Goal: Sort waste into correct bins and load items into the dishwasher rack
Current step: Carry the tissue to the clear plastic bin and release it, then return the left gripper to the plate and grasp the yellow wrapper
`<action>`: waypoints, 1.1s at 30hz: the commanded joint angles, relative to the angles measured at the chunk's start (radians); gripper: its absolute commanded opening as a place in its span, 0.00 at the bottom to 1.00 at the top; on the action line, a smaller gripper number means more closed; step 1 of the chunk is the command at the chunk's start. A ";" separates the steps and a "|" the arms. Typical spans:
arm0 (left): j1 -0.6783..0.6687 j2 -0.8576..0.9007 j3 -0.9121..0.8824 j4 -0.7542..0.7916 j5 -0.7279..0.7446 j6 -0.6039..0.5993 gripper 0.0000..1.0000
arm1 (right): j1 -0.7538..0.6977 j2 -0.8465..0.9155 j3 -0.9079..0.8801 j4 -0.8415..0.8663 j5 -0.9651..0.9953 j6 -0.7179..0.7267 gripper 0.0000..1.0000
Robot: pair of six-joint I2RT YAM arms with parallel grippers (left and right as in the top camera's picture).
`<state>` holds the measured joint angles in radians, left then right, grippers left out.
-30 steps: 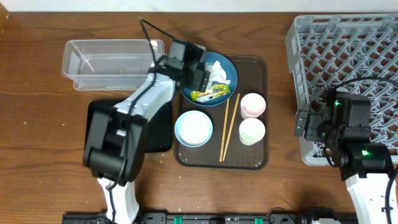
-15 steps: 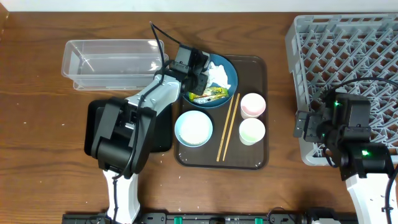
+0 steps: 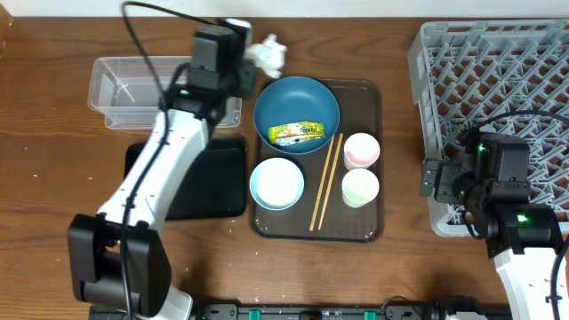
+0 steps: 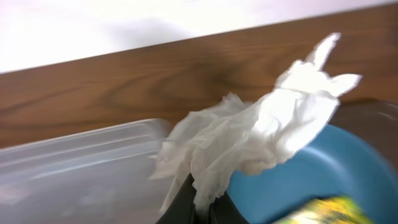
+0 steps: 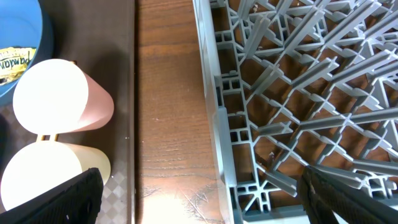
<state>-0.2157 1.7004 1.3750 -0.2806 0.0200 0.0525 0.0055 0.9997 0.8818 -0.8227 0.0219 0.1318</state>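
Note:
My left gripper (image 4: 202, 211) is shut on a crumpled white tissue (image 4: 261, 134), held up between the clear tub (image 3: 142, 89) and the blue plate (image 3: 296, 102); from overhead the tissue (image 3: 267, 55) hangs beyond the plate's far rim. The yellow-green wrapper (image 3: 298, 133) lies on the plate. On the brown tray sit a pale blue bowl (image 3: 276, 183), a pink cup (image 3: 361, 150), a pale green cup (image 3: 360, 188) and two chopsticks (image 3: 324, 182). My right gripper (image 5: 199, 199) stands open and empty over the grey rack's (image 5: 298, 93) left edge.
A shallow black tray (image 3: 218, 182) lies under the left arm, left of the brown serving tray (image 3: 373, 227). The grey rack (image 3: 498, 80) fills the right side. A strip of bare wood separates the serving tray from the rack.
The left gripper closed on the tissue, lifted it off the plate and carried it back and left toward the clear tub. The right arm has stayed still.

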 commanded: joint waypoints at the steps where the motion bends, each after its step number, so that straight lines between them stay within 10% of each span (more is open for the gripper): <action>1: 0.080 0.033 -0.002 -0.008 -0.066 -0.009 0.06 | -0.005 -0.005 0.022 -0.001 -0.003 -0.006 0.99; 7: 0.195 0.072 -0.003 -0.002 -0.065 -0.013 0.10 | -0.005 -0.005 0.022 -0.001 -0.003 -0.006 0.99; 10: 0.217 0.076 -0.003 -0.008 -0.017 -0.028 0.51 | -0.005 -0.005 0.022 -0.002 -0.003 -0.006 0.99; 20: 0.088 0.064 -0.013 -0.171 0.417 0.047 0.55 | -0.005 -0.005 0.022 -0.004 -0.003 -0.006 0.99; 33: -0.151 0.232 -0.032 -0.236 0.280 0.266 0.66 | -0.005 -0.005 0.021 -0.004 -0.003 -0.006 0.99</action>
<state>-0.3569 1.8637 1.3594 -0.5213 0.3668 0.2710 0.0055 0.9997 0.8818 -0.8261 0.0216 0.1318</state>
